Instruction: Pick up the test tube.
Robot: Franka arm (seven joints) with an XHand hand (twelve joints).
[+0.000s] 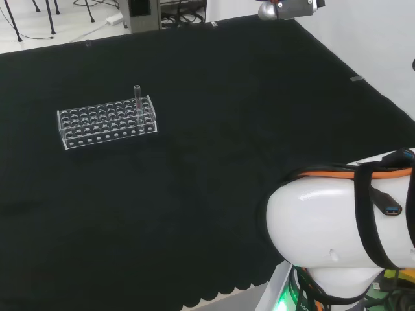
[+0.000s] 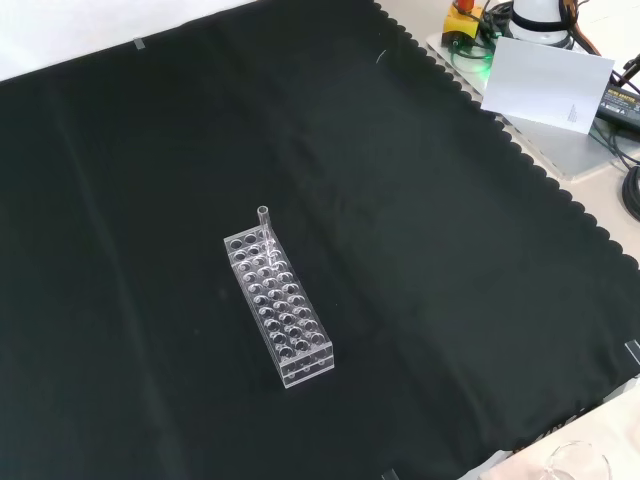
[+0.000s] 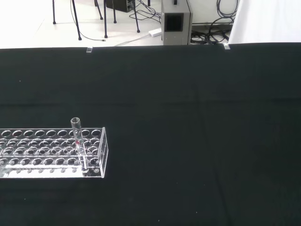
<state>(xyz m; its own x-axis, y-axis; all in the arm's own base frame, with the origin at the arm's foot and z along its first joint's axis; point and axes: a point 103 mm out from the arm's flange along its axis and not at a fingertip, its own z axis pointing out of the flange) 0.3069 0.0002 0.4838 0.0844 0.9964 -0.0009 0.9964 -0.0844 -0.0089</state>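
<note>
A clear test tube [image 1: 137, 97] stands upright in a clear plastic rack [image 1: 104, 123] on the black cloth, at the rack's right end in the head view. In the front view the test tube [image 2: 265, 228] rises from the far end of the rack [image 2: 285, 320]. The wrist view looks from a distance at the test tube [image 3: 79, 143] in the rack [image 3: 47, 153]. Nothing touches the tube or the rack.
The arm's white link [image 1: 343, 227] stands at the head view's lower right. A white card [image 2: 545, 85] and cables lie past the cloth's scalloped edge in the front view. A clear glass rim [image 2: 580, 462] shows at that view's lower right corner.
</note>
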